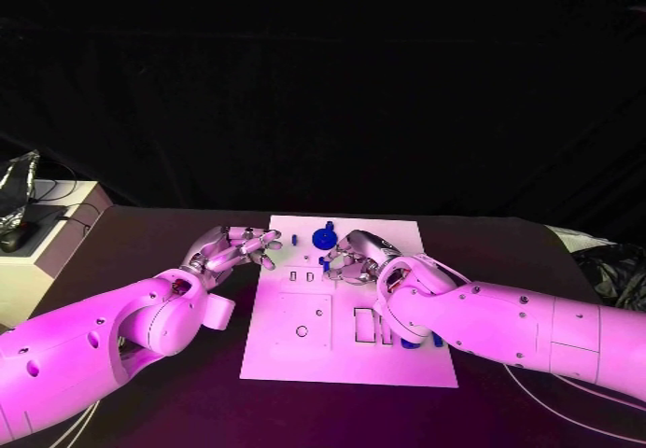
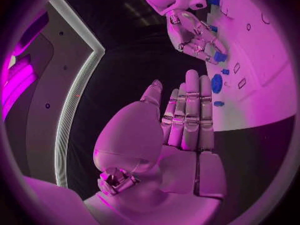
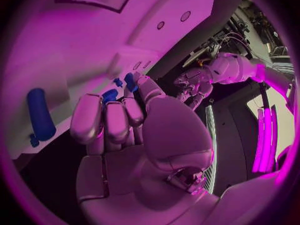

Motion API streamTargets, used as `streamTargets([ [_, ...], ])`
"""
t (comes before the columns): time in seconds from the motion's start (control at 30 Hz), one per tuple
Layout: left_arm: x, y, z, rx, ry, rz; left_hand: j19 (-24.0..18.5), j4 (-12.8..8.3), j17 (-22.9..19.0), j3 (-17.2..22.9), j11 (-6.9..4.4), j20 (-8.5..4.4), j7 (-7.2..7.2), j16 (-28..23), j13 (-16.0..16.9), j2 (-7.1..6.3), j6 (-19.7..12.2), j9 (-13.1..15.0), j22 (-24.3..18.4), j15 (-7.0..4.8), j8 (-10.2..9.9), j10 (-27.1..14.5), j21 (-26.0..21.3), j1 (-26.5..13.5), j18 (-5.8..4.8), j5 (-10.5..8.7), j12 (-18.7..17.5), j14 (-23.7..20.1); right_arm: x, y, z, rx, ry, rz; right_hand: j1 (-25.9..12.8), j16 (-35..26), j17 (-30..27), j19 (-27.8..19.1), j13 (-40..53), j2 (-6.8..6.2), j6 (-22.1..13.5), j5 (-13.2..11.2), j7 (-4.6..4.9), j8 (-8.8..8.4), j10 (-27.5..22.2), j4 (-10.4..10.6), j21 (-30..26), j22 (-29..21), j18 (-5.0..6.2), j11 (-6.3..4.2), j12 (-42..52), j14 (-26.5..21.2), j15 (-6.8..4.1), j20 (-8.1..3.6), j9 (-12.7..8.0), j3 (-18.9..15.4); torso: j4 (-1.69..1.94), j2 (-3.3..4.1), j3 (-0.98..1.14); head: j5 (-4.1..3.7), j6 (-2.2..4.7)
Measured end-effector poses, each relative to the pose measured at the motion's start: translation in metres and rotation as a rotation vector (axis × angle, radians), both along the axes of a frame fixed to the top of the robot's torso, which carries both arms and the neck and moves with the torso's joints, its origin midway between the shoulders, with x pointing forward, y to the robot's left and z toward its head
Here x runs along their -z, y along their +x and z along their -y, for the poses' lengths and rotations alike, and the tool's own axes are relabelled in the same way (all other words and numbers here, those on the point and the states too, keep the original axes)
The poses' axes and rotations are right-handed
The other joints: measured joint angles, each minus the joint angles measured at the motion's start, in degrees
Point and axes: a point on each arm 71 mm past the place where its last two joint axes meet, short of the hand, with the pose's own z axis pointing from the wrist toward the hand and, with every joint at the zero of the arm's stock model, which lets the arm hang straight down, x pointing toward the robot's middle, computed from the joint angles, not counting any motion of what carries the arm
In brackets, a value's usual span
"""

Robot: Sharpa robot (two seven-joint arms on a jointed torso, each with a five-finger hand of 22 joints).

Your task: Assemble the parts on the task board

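Note:
The white task board (image 1: pixel 289 359) lies in the middle of the table. My right hand (image 1: pixel 358 257) hangs over its far half, fingers curled, and pinches a small blue part (image 3: pixel 111 95) between thumb and fingertips; the same part (image 2: pixel 219 56) shows at those fingertips in the left wrist view. A round blue part (image 1: pixel 325 239) stands just beyond that hand. A long blue part (image 3: pixel 39 114) lies on the board. My left hand (image 1: pixel 236 250) hovers at the board's left edge, its fingers (image 2: pixel 190 110) straight and holding nothing.
Rectangular slots (image 1: pixel 366 324) and a round hole (image 1: pixel 301 330) mark the board's near half. Two blue parts (image 1: pixel 412 343) peek out under my right forearm. A pale cabinet (image 1: pixel 48 245) with cables stands at the table's left edge.

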Motion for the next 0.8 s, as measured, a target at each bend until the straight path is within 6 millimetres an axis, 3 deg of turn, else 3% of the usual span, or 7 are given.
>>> streamTargets([
  [0.8, -0.0002, -0.0002, -0.0006, 0.0, 0.0, 0.0, 0.0, 0.0, 0.0, 0.0, 0.0, 0.0, 0.0, 0.0, 0.0, 0.0, 0.0, 0.0, -0.11, 0.0, 0.0, 0.0, 0.0, 0.0, 0.0, 0.0, 0.0, 0.0, 0.01, 0.0011, -0.0022, 0.006, -0.053, 0.017, -0.4, 0.0, -0.06, 0.0, -0.02, -0.41, 0.04, -0.01, 0.04, -0.04, -0.13, 0.0, -0.09, -0.02, 0.0, -0.13, 0.0, 0.0, 0.01, 0.0, 0.0, 0.0, 0.11, -0.02, -0.04, 0.08, -0.38],
])
